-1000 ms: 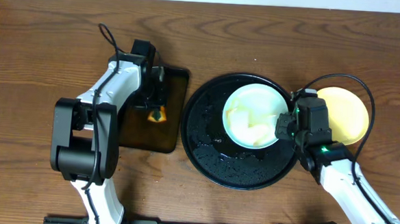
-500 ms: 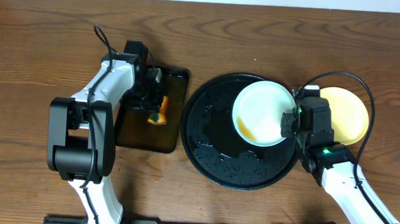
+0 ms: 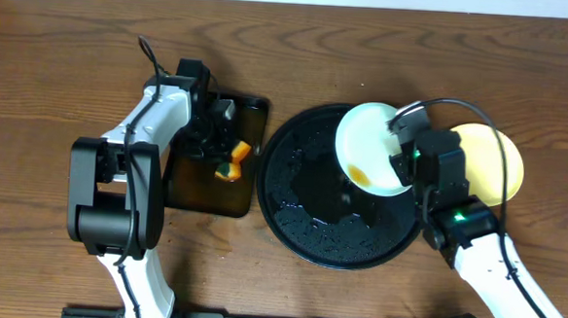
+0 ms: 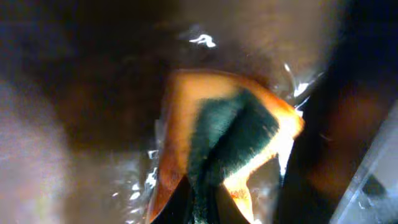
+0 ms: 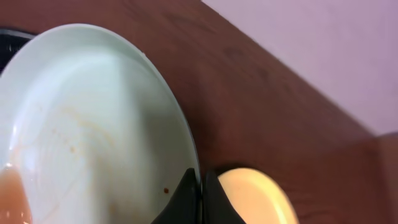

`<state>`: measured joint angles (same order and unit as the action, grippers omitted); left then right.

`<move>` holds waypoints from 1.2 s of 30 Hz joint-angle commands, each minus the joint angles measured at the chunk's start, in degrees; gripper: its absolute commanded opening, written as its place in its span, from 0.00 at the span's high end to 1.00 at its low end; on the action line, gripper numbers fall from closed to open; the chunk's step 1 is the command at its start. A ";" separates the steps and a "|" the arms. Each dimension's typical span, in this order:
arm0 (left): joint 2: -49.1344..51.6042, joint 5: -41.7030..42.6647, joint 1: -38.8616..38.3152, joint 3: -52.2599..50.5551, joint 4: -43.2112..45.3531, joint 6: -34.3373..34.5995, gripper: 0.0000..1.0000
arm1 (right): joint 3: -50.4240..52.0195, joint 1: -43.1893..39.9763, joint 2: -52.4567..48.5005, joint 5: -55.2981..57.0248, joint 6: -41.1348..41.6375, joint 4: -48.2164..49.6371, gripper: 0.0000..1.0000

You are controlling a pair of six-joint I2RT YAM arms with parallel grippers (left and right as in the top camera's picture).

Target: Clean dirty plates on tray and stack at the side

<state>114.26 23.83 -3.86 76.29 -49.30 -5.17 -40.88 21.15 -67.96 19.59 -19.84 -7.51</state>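
Note:
My right gripper (image 3: pixel 399 153) is shut on the rim of a pale mint plate (image 3: pixel 370 144) and holds it tilted above the far right part of the round black tray (image 3: pixel 301 213). Brown sauce has pooled at the plate's low edge. In the right wrist view the jaws (image 5: pixel 202 193) pinch the plate's rim (image 5: pixel 93 124), with thin brown streaks on its face. The pale yellow plate (image 3: pixel 496 165) lies on the table right of the tray and also shows in the right wrist view (image 5: pixel 255 199). My left gripper (image 3: pixel 221 148) is shut on an orange and green sponge (image 3: pixel 229 162) (image 4: pixel 230 137).
The sponge rests on a rectangular dark brownish tray (image 3: pixel 200 189) left of the black tray. The black tray's floor is wet and glossy. Only one mint plate shows. Cables run along the table's front edge.
My right gripper has lifted the mint plate off the black tray and tilted it up toward the far right; sauce ran to its low edge. My left gripper shifted the sponge slightly right.

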 commanded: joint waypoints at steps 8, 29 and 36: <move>-2.99 -6.99 0.31 -0.31 0.26 2.71 0.89 | -1.46 4.76 1.01 6.34 -9.09 3.19 0.99; -15.02 -6.99 0.31 -0.31 -0.37 2.73 0.40 | -1.46 8.50 1.01 16.26 -14.49 13.79 0.99; -16.35 -6.99 0.31 -0.31 -1.07 2.75 0.39 | -1.46 5.62 1.01 20.06 -4.15 14.10 0.99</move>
<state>98.91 17.61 -3.84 76.29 -49.82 -2.57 -40.99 28.93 -67.85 35.99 -31.94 7.27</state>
